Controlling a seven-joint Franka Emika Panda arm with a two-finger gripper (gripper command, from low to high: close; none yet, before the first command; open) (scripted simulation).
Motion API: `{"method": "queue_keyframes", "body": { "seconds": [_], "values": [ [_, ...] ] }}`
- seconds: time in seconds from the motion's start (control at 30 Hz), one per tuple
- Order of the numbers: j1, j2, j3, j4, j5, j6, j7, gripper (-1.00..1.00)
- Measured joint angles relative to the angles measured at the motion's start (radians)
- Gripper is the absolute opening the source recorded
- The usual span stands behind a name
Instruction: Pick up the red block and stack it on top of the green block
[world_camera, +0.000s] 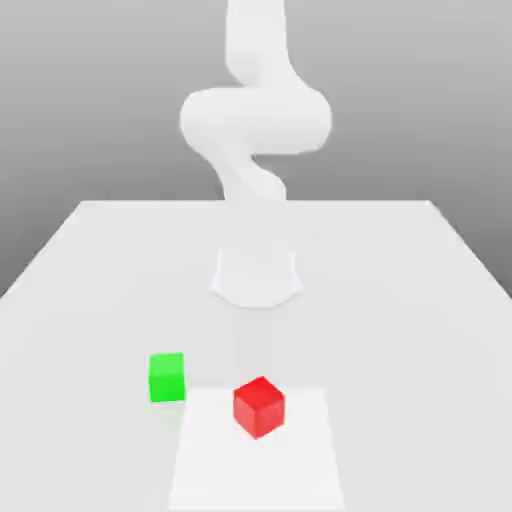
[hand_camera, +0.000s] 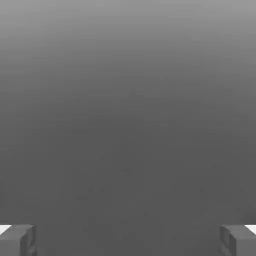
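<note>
arm raised, both blocks waiting on the table

in the exterior view, the arm (world_camera: 255, 120) stands at about 12 o'clock, rising from its round base (world_camera: 256, 277) and bending over the white table (world_camera: 400, 300). the red block (world_camera: 259, 406) lies at about 6 o'clock from the base, turned so that one corner points toward the camera. the green block (world_camera: 167, 377) sits at about 10 o'clock from the red one, near it but not touching, with its faces more square to the view. both rest flat on the table and nothing lies on top of either, so i judge the task is at its start: the red block is not yet picked up.

there is free room all around the two blocks. the side edges of the table are well apart from them; only the near edge, at 6 o'clock, comes closer to the red block. because the red block is turned, i think the hand must rotate to meet two flat faces and not the corners. the small gap to the green block leaves room on the 10 o'clock side, but a careless approach could push it.

in the hand view, the two fingertips (hand_camera: 18, 240) appear at about 7 and 5 o'clock, so the gripper (hand_camera: 128, 241) has its jaws wide apart, with nothing between them. only plain grey background lies ahead of them, so the hand probably does not yet point at the blocks.
</note>
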Motion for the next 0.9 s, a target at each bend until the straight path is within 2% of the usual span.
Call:
{"method": "queue_keyframes", "body": {
  "seconds": [0.2, 0.43, 0.53, 0.63, 0.73, 0.9],
  "values": [
    [-0.116, 0.215, 0.127, -0.144, -0.046, 0.134, 0.279, 0.0],
    [-0.214, 0.476, 0.211, -0.316, -0.075, 0.296, 0.594, 0.0],
    [-0.228, 0.58, 0.221, -0.391, -0.055, 0.367, 0.706, 0.0],
    [-0.221, 0.668, 0.225, -0.459, 0.013, 0.434, 0.774, 0.0],
    [-0.222, 0.723, 0.224, -0.468, 0.012, 0.479, 0.808, 0.0],
    [-0.215, 0.811, 0.196, -0.452, -0.07, 0.551, 0.874, 0.0]
  ]
}}
